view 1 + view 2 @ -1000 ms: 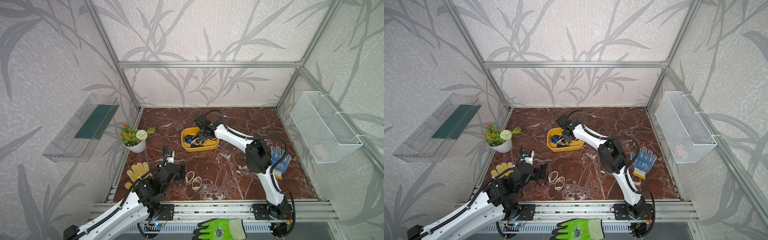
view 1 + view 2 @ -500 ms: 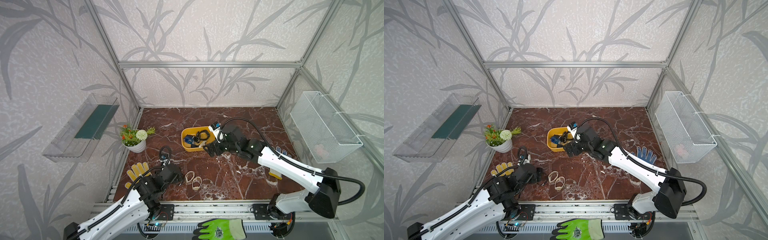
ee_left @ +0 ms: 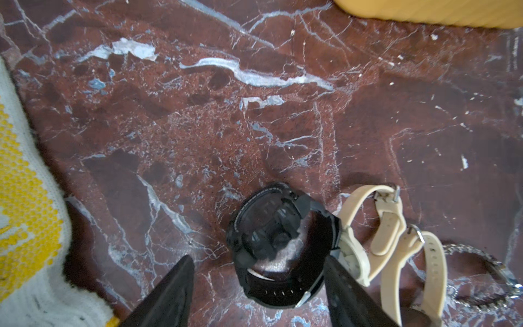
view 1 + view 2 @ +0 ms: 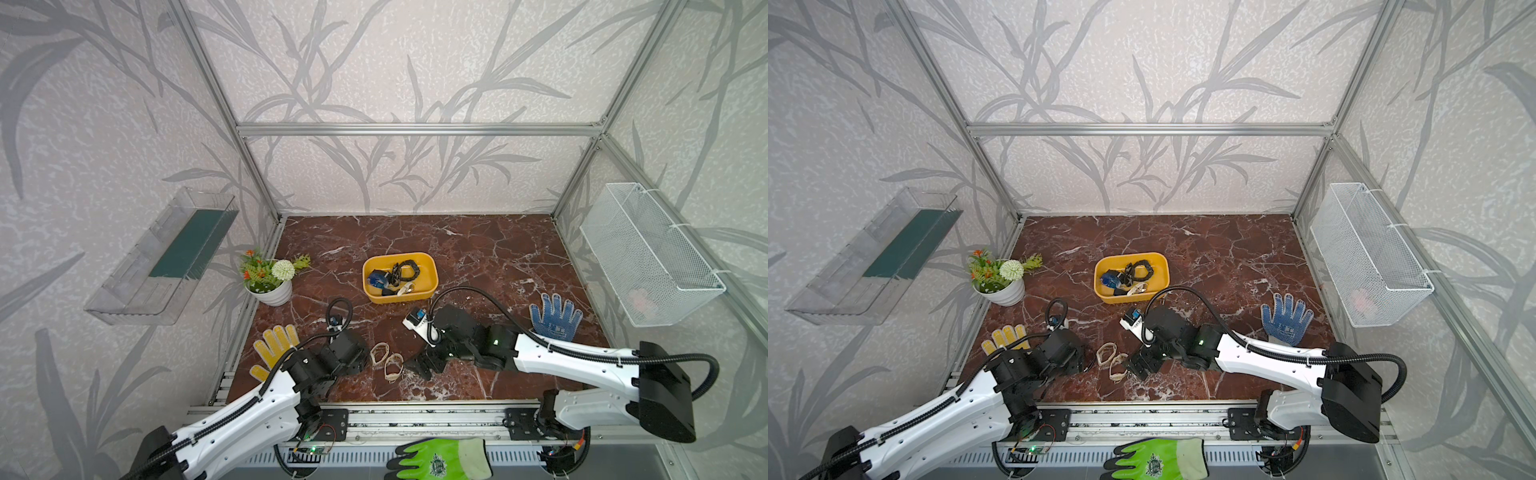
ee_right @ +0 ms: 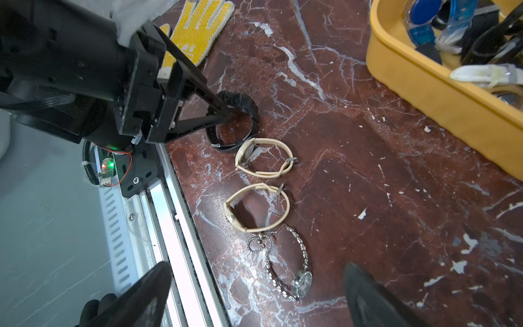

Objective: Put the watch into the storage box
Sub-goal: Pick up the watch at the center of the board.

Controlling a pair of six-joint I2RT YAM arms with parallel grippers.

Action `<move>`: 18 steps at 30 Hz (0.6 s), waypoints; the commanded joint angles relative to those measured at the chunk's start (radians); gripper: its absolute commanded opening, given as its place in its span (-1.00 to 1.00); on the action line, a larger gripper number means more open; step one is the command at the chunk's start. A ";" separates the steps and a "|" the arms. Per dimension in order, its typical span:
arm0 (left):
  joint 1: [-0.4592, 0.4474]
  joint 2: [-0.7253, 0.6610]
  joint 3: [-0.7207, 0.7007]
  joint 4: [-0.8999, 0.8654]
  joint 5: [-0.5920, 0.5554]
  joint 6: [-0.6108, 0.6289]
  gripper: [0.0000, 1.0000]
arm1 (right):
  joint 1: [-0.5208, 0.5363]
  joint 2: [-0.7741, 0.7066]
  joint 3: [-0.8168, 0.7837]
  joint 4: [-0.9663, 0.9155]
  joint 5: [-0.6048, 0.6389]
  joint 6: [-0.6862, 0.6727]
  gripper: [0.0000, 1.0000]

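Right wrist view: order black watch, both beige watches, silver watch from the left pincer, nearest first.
1. black watch, inside the left pincer.
2. near beige watch, beside it.
3. far beige watch, next along.
4. silver watch, row's end.

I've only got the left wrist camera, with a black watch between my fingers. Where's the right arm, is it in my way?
Observer: The right gripper hangs open near the silver watch, at the far end of the row from your black watch.
Operator: What's in the storage box?
Observer: Several watches, a blue watch among them.
Operator: Any room in it?
Observer: In both top views, the end nearer the right arm shows bare yellow floor.
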 commanded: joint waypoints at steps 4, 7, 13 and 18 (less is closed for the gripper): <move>0.011 0.083 -0.024 0.096 0.023 -0.008 0.31 | 0.020 0.030 -0.010 0.116 0.051 0.060 0.90; 0.019 0.124 -0.026 0.115 0.026 -0.005 0.29 | 0.020 0.039 -0.013 0.136 0.060 0.073 0.91; 0.066 0.165 -0.023 0.142 0.053 0.015 0.20 | 0.022 0.061 -0.014 0.154 0.064 0.073 0.91; 0.108 0.187 -0.034 0.186 0.090 0.036 0.01 | 0.022 0.085 -0.020 0.175 0.056 0.086 0.91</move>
